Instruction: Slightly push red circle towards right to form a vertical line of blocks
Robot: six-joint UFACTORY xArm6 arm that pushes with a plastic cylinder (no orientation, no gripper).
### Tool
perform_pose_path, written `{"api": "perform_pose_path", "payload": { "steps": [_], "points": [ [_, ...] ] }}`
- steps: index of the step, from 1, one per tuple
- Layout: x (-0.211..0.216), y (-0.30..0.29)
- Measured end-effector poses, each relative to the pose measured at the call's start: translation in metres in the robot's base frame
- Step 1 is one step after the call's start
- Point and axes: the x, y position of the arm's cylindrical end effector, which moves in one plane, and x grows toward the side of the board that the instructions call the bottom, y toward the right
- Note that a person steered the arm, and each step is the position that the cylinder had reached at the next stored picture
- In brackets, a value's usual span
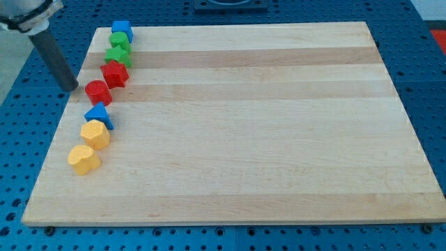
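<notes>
Camera view, my tip (72, 86) seemingly just left of red circle (97, 92)

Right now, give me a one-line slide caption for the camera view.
My tip sits just left of the red circle, ready to nudge it rightward.

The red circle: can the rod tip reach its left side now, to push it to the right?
Probably yes. My tip stands just to the view's left of the red circle, apart from it, with nothing between them.
</notes>
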Motion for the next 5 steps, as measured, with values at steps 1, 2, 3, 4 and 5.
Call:
{"api": "perform_pose_path", "payload": {
  "steps": [1,2,3,4,5],
  "points": [
    [0.007,0.013],
    [0.017,0.012],
    [0.017,0.014],
    [0.018,0.018],
    [0.024,0.021]
  ]
}}
